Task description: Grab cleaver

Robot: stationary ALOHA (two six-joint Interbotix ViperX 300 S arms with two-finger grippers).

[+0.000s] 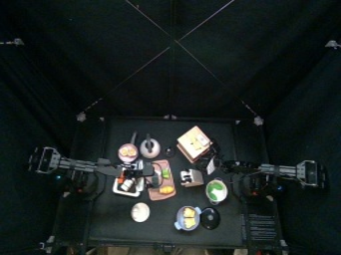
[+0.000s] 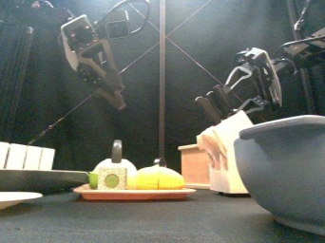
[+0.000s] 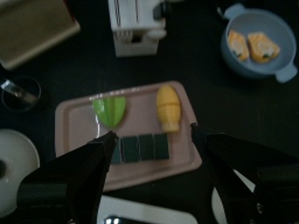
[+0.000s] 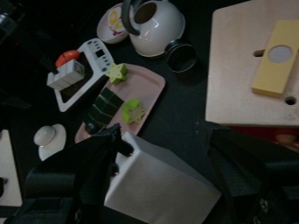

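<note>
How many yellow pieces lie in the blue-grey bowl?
2: the first yellow piece and the second yellow piece lie side by side in the blue-grey bowl, shown in the left wrist view; more may hide underneath.

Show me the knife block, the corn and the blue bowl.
knife block (image 3: 138,24), left wrist view, on its white front face
corn (image 3: 170,107), left wrist view, on the middle of the yellow cob
blue bowl (image 3: 230,54), left wrist view, on its rim
</note>
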